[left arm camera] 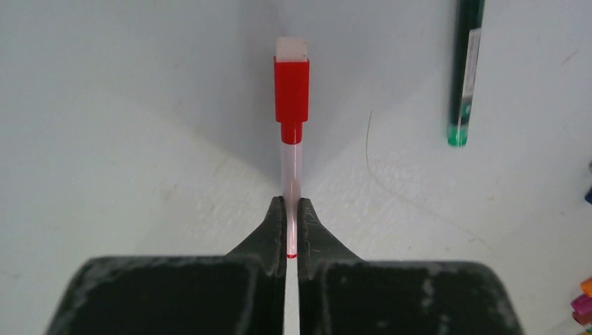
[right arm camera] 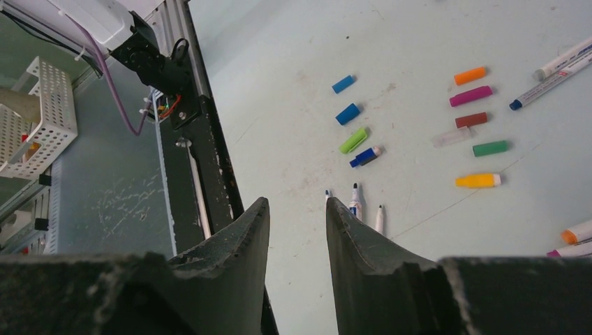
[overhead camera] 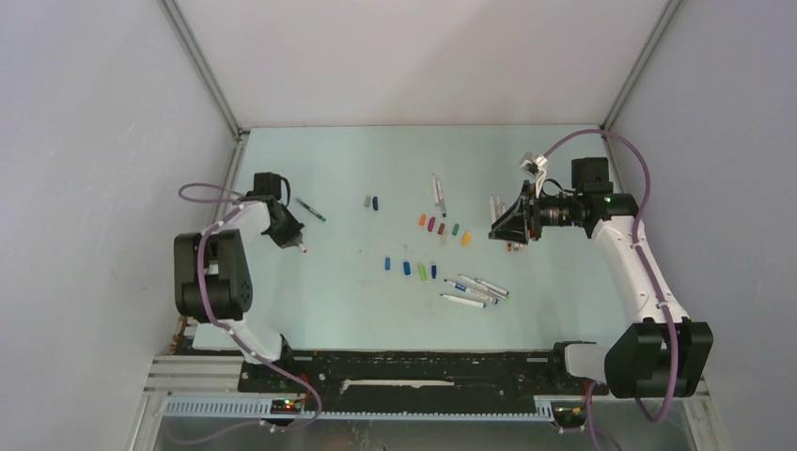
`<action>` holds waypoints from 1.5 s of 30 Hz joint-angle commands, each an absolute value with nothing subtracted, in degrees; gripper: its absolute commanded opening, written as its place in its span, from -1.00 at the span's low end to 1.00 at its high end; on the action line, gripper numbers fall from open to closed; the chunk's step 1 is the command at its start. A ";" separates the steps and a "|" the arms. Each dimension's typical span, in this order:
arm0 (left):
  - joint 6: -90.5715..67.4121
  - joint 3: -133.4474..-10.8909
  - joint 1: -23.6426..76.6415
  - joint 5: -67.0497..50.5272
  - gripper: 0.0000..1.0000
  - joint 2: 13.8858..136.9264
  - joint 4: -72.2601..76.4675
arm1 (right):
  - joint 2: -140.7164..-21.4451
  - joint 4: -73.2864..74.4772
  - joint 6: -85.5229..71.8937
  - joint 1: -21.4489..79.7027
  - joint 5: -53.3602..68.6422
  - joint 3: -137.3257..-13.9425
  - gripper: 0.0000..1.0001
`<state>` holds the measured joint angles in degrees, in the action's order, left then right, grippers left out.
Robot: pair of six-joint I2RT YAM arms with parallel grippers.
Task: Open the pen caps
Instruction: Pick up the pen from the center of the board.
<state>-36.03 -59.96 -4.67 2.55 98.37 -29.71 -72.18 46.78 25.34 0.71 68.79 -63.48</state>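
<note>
Left gripper (left arm camera: 292,209) on pen (left arm camera: 292,167), red cap (left arm camera: 291,91)

No legible txt anywhere, we found. The green pen (left arm camera: 466,70) in the left wrist view carried a pale label strip along its barrel, but the print was too blurred for us to read. The white pens (right arm camera: 569,56) in the right wrist view showed faint dark markings, too small to make out.
</note>
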 commanded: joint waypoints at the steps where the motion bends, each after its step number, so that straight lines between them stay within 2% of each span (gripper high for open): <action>1: -38.77 -52.32 -4.11 -0.35 -1.00 88.23 -22.71 | -71.50 47.82 26.31 0.52 71.25 -64.13 -0.24; 13: -41.74 -35.76 -0.43 -12.36 -1.00 66.21 -5.85 | -71.88 51.45 31.78 1.16 75.89 -64.15 -0.24; 19: -44.83 -29.67 7.42 -18.16 -1.00 58.21 9.88 | -72.16 55.15 38.13 2.77 78.97 -64.12 -0.24; 26: -46.87 -25.46 16.63 -21.49 -1.00 55.58 28.21 | -72.79 57.62 43.87 3.86 83.86 -63.01 -0.24; 31: -47.07 -25.93 25.36 -21.51 -1.00 57.90 38.14 | -72.10 49.29 36.17 4.83 82.63 -60.74 -0.24; 35: -46.84 -28.70 32.10 -20.90 -1.00 61.82 43.77 | -69.62 39.19 22.83 7.33 73.42 -60.68 -0.22; 38: -46.12 -32.33 37.05 -19.60 -1.00 64.80 45.25 | -67.65 32.95 13.14 7.43 71.96 -60.72 -0.19; 45: -47.37 -36.99 43.82 -16.98 -1.00 71.53 52.23 | -66.01 21.72 -4.82 8.86 73.47 -60.71 0.05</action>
